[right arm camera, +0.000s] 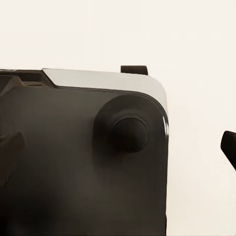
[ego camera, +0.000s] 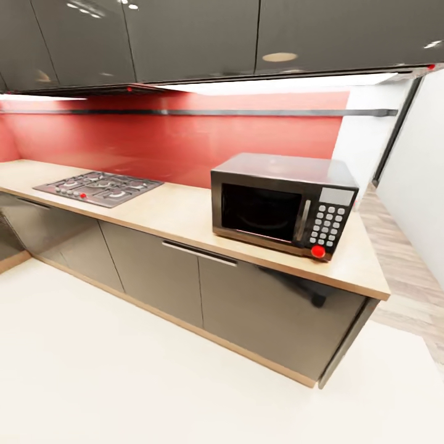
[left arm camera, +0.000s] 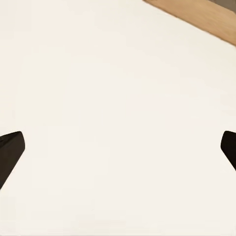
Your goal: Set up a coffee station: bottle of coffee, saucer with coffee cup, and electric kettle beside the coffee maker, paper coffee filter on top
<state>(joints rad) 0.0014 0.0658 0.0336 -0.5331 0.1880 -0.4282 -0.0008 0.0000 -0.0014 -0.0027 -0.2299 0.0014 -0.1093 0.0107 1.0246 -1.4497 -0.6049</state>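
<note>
Nothing's set up yet as far as I can tell, the counter just has a microwave and hob (no coffee gear around), and both grippers' fingers are spread, holding nothing.

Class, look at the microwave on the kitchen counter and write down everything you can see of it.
The microwave is a boxy dark grey unit, metallic-looking, with a dark window door that is shut, a vertical handle, and a keypad panel of pale buttons above one round red button. It stands upright on the light wooden countertop, near the counter's right end, in front of the red backsplash. Only the countertop touches it; the gas hob lies well apart, further along.
</note>
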